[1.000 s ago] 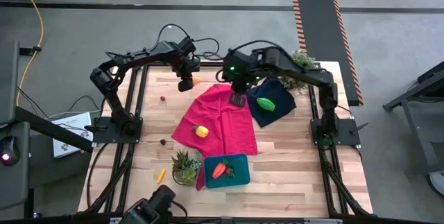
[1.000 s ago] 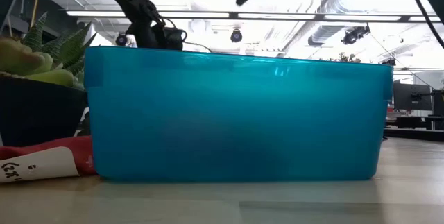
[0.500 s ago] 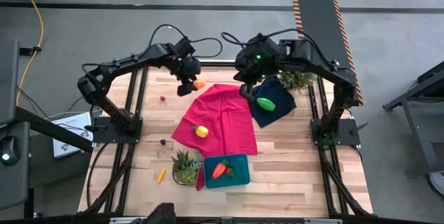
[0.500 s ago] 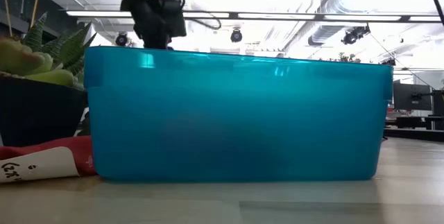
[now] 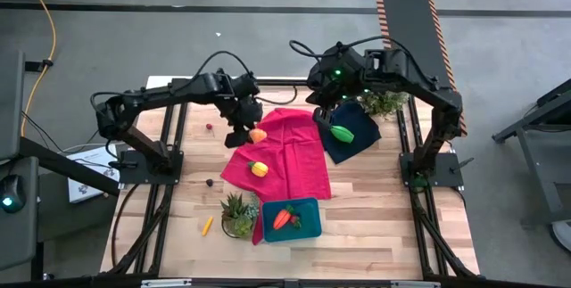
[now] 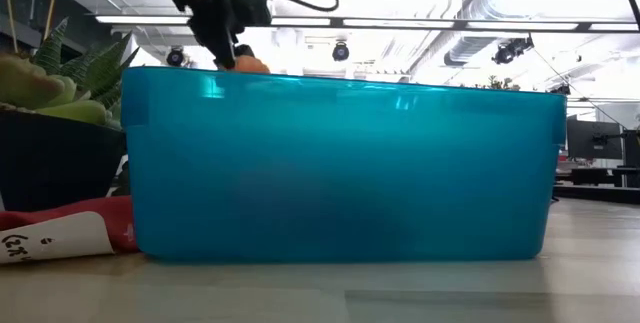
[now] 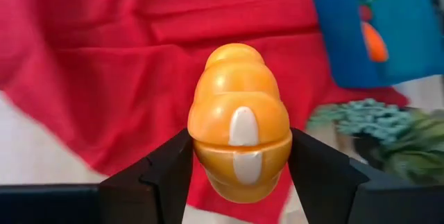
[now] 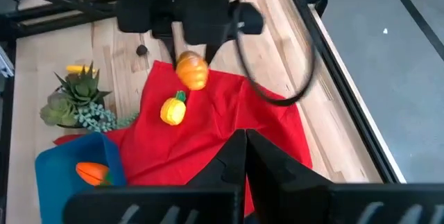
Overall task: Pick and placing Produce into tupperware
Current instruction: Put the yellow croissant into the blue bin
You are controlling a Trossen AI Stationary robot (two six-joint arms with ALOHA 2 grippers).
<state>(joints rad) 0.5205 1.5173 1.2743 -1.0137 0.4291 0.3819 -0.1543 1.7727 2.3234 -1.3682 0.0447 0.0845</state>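
High view: the left gripper (image 5: pixel 247 135) hangs over the far edge of the red cloth (image 5: pixel 287 159), clamped on an orange piece (image 5: pixel 258 135). The blue container (image 5: pixel 291 219) sits near the table's front edge with a carrot (image 5: pixel 282 218) already inside. A yellow piece (image 5: pixel 259 168) lies on the red cloth, a green oval (image 5: pixel 341 132) on the dark cloth (image 5: pixel 350 136), and a thin yellow stick (image 5: pixel 207 226) on bare wood beside a potted plant (image 5: pixel 237 214). The right gripper (image 5: pixel 318 115) waits above the seam between the two cloths.

Low view: the container wall (image 6: pixel 340 168) fills the picture; the orange piece (image 6: pixel 249 64) shows just above its rim, well behind it, under the left gripper (image 6: pixel 226 53).

Left wrist view: both fingers (image 7: pixel 166 175) press the sides of the orange piece (image 7: pixel 239 123), held clear of the red cloth (image 7: pixel 125 64).

Right wrist view: the right gripper (image 8: pixel 244 148) has its fingers pressed together on nothing.

Judgement: the carry step is in hand. The next move calls for bringing the piece over the container, clear of the plant, and releasing beside the carrot.
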